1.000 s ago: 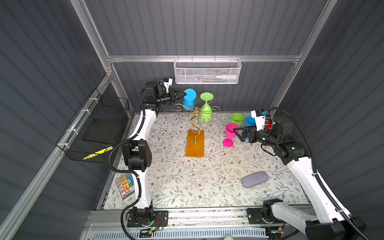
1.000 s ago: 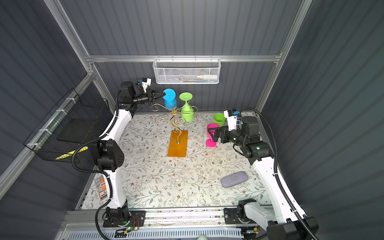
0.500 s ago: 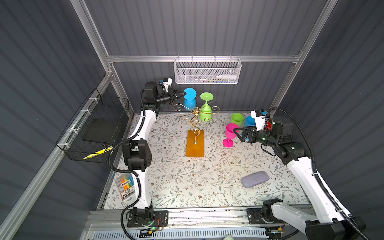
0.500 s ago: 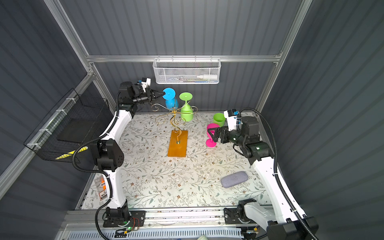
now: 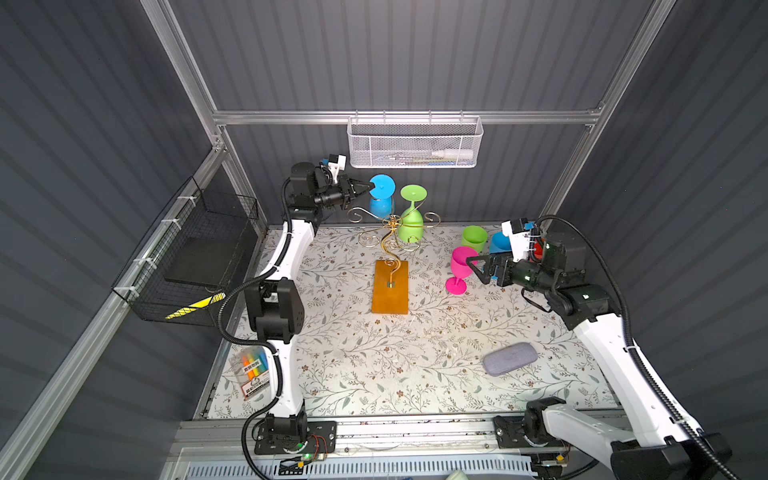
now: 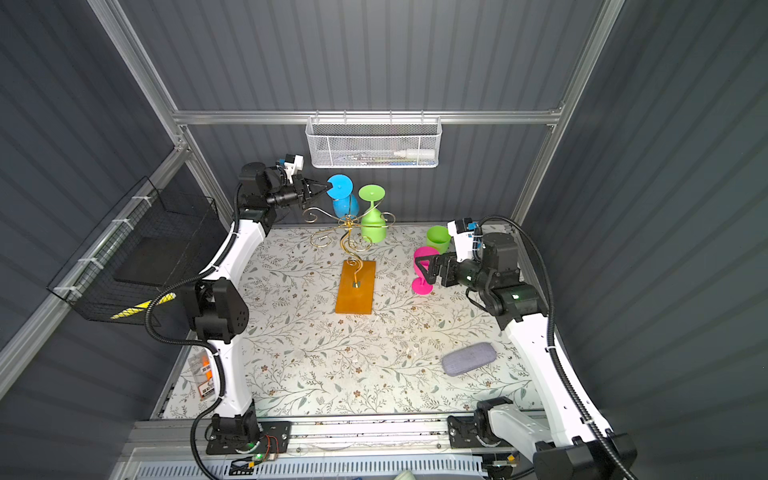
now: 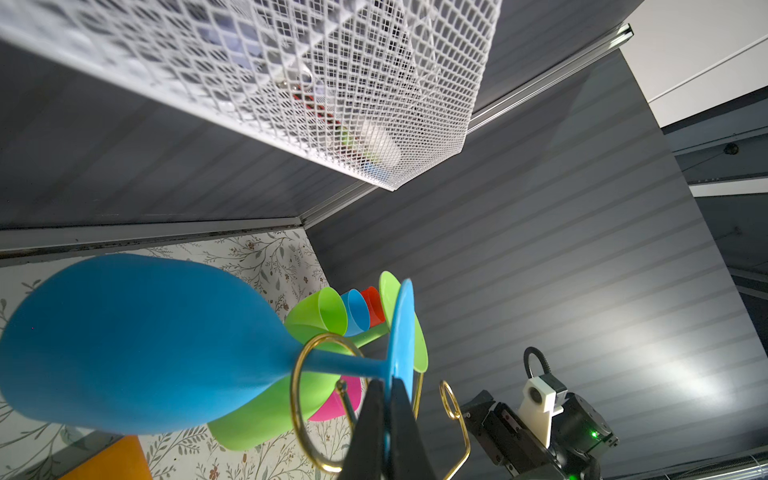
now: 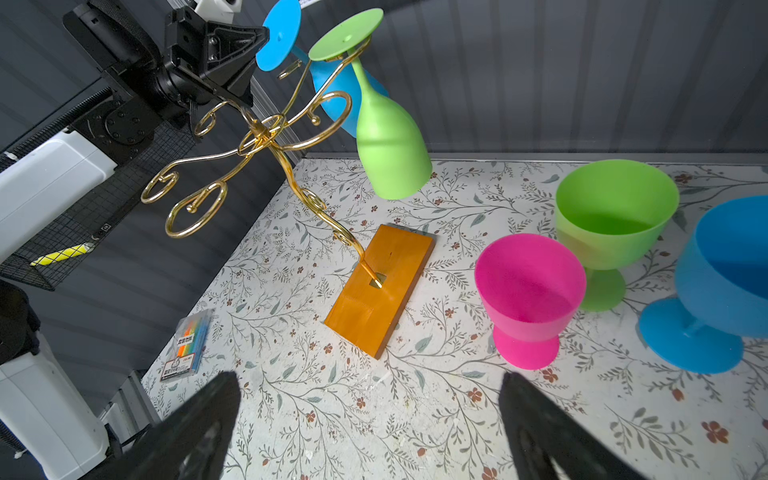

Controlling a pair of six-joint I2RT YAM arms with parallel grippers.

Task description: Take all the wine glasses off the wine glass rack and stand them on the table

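Note:
The wine glass rack (image 5: pixel 390 239) is gold wire on an amber base (image 5: pixel 390 291), mid-table in both top views. A blue wine glass (image 5: pixel 380 203) and a green wine glass (image 5: pixel 411 224) hang upside down from its arms. My left gripper (image 5: pixel 371 188) is shut on the rim of the blue glass's foot (image 7: pixel 402 328); its stem runs through a gold ring (image 7: pixel 297 399). My right gripper (image 5: pixel 473 269) is open and empty above the mat, beside an upright pink glass (image 8: pixel 528 286).
Green (image 5: pixel 473 237) and blue (image 5: pixel 498 243) glasses stand behind the pink one. A white mesh basket (image 5: pixel 415 143) hangs just above the rack. A black wire basket (image 5: pixel 195 257) is on the left wall. A grey case (image 5: pixel 510 358) and a marker pack (image 5: pixel 252 372) lie near the front.
The left gripper and the blue glass's foot have edged very slightly to the right. The right arm has not moved.

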